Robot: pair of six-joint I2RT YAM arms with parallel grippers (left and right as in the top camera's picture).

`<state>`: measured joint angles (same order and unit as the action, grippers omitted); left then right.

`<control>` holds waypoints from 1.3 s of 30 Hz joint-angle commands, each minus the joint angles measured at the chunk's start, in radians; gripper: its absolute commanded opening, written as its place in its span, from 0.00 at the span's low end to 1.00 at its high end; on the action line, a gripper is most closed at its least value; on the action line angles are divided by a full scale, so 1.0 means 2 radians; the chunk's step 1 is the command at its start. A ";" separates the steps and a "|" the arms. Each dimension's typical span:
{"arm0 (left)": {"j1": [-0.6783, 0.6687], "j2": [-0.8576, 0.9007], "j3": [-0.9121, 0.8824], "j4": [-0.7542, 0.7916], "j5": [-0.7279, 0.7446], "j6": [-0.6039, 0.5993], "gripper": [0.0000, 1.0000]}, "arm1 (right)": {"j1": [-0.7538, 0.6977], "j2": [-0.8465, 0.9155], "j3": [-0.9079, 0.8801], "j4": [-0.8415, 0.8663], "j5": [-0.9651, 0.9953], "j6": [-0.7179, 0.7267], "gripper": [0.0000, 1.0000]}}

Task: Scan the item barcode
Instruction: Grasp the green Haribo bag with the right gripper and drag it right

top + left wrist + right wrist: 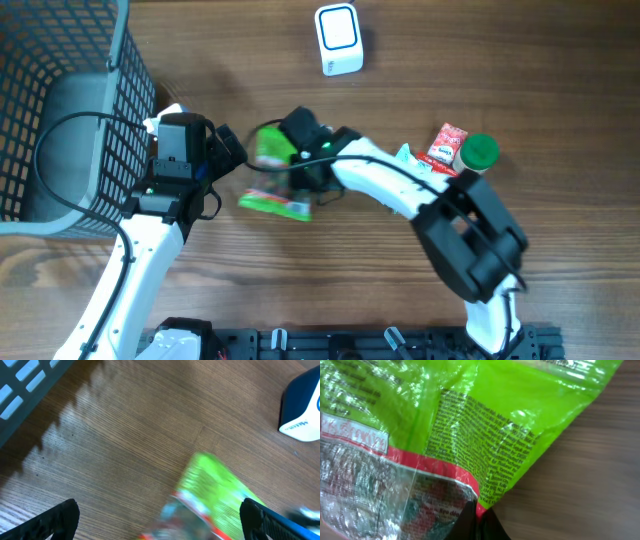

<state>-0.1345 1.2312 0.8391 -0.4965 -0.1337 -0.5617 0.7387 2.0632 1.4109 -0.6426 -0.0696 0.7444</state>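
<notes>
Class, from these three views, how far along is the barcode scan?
Done: the right claw is shut on the green packet. In hand: the packet is held mid-table, the open left claw beside it. Left: presenting its barcode to the white scanner, apart at the far edge; no barcode shows.

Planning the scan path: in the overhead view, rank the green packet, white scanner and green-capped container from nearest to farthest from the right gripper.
1. green packet, held in the right gripper, mid-table.
2. white scanner, toward the far edge.
3. green-capped container, off to the right.
</notes>
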 commanded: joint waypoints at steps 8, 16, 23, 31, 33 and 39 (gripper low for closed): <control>0.002 -0.002 0.004 0.001 -0.003 0.006 1.00 | -0.014 -0.065 -0.006 -0.115 0.040 0.297 0.28; 0.002 -0.002 0.004 0.001 -0.003 0.006 1.00 | -0.038 -0.082 -0.004 -0.135 0.087 -0.020 0.45; 0.002 -0.002 0.004 0.001 -0.003 0.006 1.00 | -0.137 -0.076 -0.051 -0.119 -0.040 -0.163 0.26; 0.002 -0.002 0.004 0.001 -0.003 0.006 1.00 | -0.213 -0.086 -0.104 -0.176 0.089 -0.195 0.23; 0.002 -0.002 0.004 0.001 -0.003 0.006 1.00 | -0.218 -0.101 -0.092 -0.176 0.042 -0.274 0.24; 0.002 -0.002 0.004 0.001 -0.003 0.006 1.00 | -0.217 -0.140 -0.052 -0.108 -0.077 -0.346 0.41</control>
<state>-0.1345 1.2312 0.8391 -0.4961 -0.1337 -0.5617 0.3000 1.8275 1.2659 -0.9253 -0.1104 0.1440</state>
